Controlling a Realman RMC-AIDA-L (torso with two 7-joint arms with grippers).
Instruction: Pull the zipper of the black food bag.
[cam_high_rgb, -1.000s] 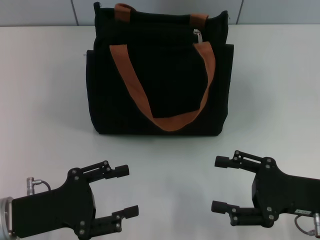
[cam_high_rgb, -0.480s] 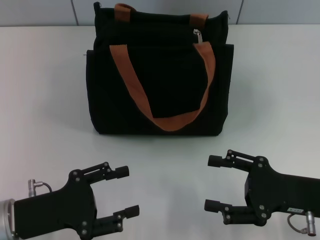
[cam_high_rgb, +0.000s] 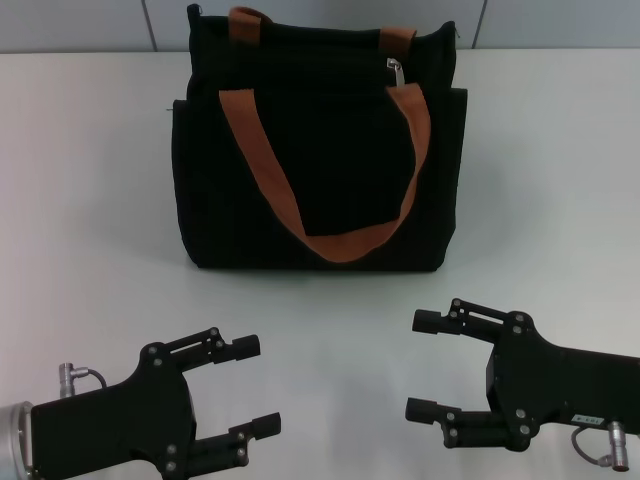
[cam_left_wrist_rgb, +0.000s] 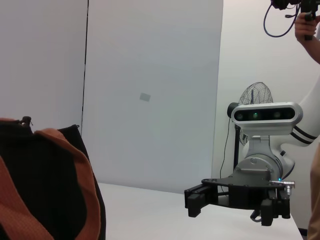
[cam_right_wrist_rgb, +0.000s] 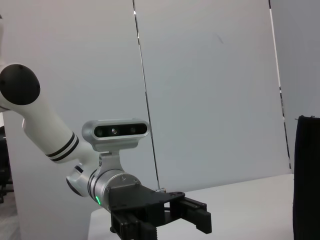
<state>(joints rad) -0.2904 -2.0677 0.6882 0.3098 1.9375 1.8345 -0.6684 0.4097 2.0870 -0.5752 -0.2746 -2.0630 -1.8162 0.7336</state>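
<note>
The black food bag (cam_high_rgb: 315, 150) stands at the far middle of the table (cam_high_rgb: 90, 180). The zipper (cam_high_rgb: 396, 70) sits at its top, right of centre, seemingly hanging. The left gripper (cam_high_rgb: 255, 385) and right gripper (cam_high_rgb: 420, 365) hover near, well apart from the bag.

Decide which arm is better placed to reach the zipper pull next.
Probably the right: the zipper sits at the black food bag's right top, ahead of the open right gripper; the left gripper is farther.

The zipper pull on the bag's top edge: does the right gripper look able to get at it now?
Probably yes: the zipper is exposed, with bare table and the bag's front between it and the open right gripper.
</note>
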